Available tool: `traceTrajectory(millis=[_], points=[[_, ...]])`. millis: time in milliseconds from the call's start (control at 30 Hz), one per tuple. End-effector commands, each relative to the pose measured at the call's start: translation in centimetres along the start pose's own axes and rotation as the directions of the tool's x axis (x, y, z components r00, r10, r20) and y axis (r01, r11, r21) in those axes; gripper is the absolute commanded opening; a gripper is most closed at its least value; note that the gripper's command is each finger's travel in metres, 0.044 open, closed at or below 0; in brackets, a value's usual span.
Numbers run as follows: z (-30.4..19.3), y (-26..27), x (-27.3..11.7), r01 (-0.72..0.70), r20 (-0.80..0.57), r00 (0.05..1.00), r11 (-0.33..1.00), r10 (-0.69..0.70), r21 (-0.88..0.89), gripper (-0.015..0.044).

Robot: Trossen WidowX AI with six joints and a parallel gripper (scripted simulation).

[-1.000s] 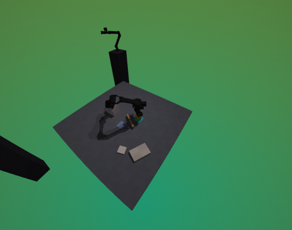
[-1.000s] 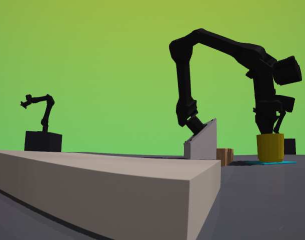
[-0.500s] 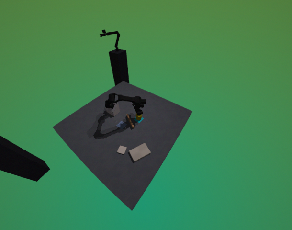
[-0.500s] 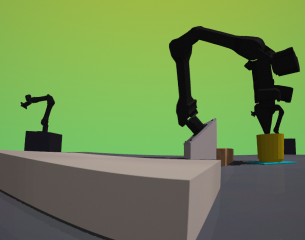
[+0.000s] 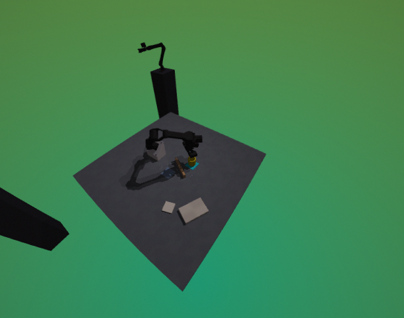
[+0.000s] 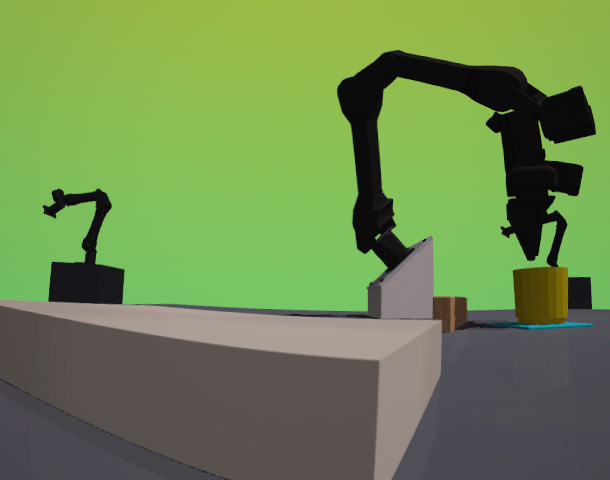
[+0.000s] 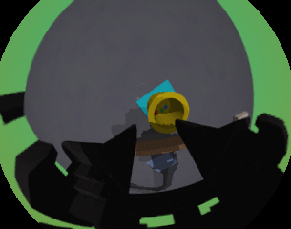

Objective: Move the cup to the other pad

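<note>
The yellow cup (image 5: 192, 161) (image 6: 540, 297) (image 7: 168, 114) stands upright on the cyan pad (image 5: 195, 167) (image 6: 580, 325) (image 7: 155, 93), towards one side of it. In the wrist view several small marbles, red, green and blue among them, lie inside the cup. My gripper (image 5: 193, 156) (image 6: 542, 262) (image 7: 155, 125) is open and empty, its fingertips just above the cup's rim. The dark blue pad (image 5: 167, 172) (image 7: 162, 163) lies bare beyond the wooden bar; in the exterior view it is hidden.
The wooden bar (image 5: 180, 168) (image 6: 451, 313) (image 7: 156, 146) lies between the two pads. A large beige block (image 5: 194, 210) (image 6: 191, 382) and a small beige block (image 5: 168, 207) lie farther off on the table. A second arm stands on a black pillar (image 5: 165, 92) (image 6: 86, 283) beyond the table.
</note>
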State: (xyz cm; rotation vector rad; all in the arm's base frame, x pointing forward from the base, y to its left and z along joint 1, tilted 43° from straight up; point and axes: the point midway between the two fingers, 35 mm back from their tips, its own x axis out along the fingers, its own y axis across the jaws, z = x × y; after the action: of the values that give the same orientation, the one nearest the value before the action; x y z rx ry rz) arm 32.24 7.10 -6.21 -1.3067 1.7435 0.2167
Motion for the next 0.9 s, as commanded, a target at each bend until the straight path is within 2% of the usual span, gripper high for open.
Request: traceTrajectory(millis=[0, 100, 133, 533, 867], points=[[0.0, 0.0, 0.0, 0.000, 0.000, 1.000, 1.000, 0.000, -0.001, 0.0357], [0.0, 0.0, -0.4, 0.000, 0.000, 1.000, 1.000, 0.000, -0.001, 0.0435], [0.1, 0.0, -0.7, 0.000, 0.001, 1.000, 1.000, 0.000, 0.000, 0.0440], [-0.2, 0.0, -6.1, -0.004, 0.006, 1.000, 1.000, 0.004, 0.003, 0.0440], [-0.2, 0.0, -6.0, 0.002, 0.005, 1.000, 1.000, -0.002, -0.002, 0.0440]])
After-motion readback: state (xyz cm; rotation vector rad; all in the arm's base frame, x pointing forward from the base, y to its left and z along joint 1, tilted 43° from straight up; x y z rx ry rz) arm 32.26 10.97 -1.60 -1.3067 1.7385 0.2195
